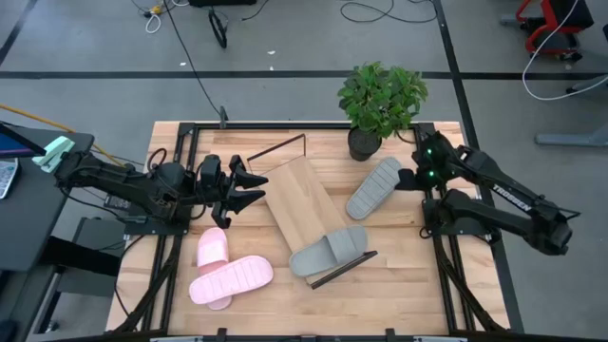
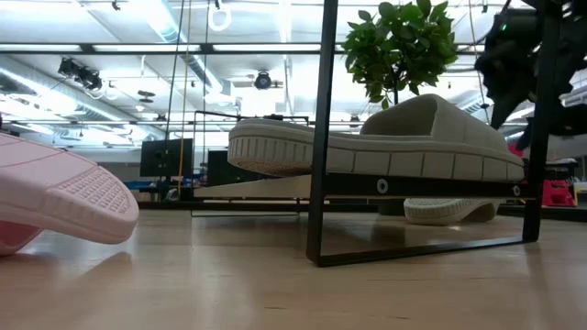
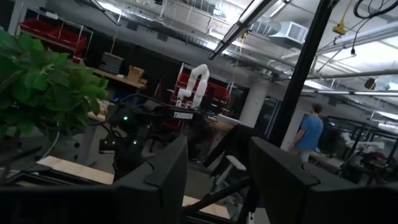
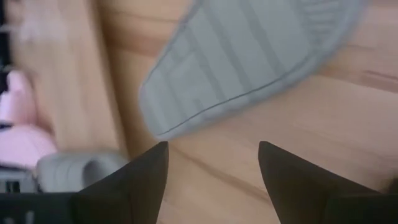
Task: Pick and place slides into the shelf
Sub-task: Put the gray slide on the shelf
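Note:
The shelf (image 1: 302,202) lies slantwise mid-table, a light-wood board with black wire frames at both ends. One grey slide (image 1: 329,251) lies on the board's near end, also seen in the low view as the grey slide (image 2: 385,137). The other grey slide (image 1: 373,187) rests flat on the table right of the board. Two pink slides (image 1: 212,248) (image 1: 232,280) lie on the table near left. My left gripper (image 1: 253,186) hovers open just left of the shelf. My right gripper (image 4: 211,158) is open beside the second grey slide (image 4: 249,56), touching nothing.
A potted plant (image 1: 381,99) stands at the far edge, close to the right arm (image 1: 494,195). The shelf's black wire frame (image 2: 321,137) stands upright near the low camera. Bare tabletop (image 1: 399,285) shows at near right. A person (image 3: 309,134) stands far off in the room.

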Controlling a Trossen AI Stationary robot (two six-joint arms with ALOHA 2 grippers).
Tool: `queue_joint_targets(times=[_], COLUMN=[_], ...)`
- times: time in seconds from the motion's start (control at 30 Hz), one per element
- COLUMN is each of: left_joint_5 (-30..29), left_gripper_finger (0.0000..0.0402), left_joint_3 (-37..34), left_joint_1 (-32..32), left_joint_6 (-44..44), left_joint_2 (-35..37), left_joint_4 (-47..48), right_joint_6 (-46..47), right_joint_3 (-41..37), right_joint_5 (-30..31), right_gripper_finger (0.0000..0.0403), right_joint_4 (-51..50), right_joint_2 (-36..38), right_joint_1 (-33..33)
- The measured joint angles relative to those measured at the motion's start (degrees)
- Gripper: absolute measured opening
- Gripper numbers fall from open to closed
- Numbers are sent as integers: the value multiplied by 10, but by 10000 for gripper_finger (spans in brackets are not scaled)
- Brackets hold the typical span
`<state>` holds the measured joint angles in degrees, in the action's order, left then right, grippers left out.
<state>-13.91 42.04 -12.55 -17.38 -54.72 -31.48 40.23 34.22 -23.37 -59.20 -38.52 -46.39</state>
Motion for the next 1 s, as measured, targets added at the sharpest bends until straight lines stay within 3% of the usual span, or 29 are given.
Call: queue_joint_targets(times=[0.33, 0.57, 0.77, 1.0], left_joint_5=[0, 0, 0, -17], left_gripper_finger=[174, 174, 169, 167], left_joint_3=[0, 0, 0, 0], left_joint_1=[40, 61, 64, 64], left_joint_6=[0, -17, -29, -29], left_joint_2=[0, 0, 0, 0], left_joint_4=[0, 0, 0, -4], right_joint_6=[-84, -182, -231, -223], right_joint_3=[0, 39, 43, 43], right_joint_5=[-26, 13, 13, -10], right_gripper_finger=[254, 254, 254, 254], right_joint_4=[1, 1, 1, 51], right_joint_2=[-110, -158, -179, -224], right_joint_1=[-99, -185, -273, -273])
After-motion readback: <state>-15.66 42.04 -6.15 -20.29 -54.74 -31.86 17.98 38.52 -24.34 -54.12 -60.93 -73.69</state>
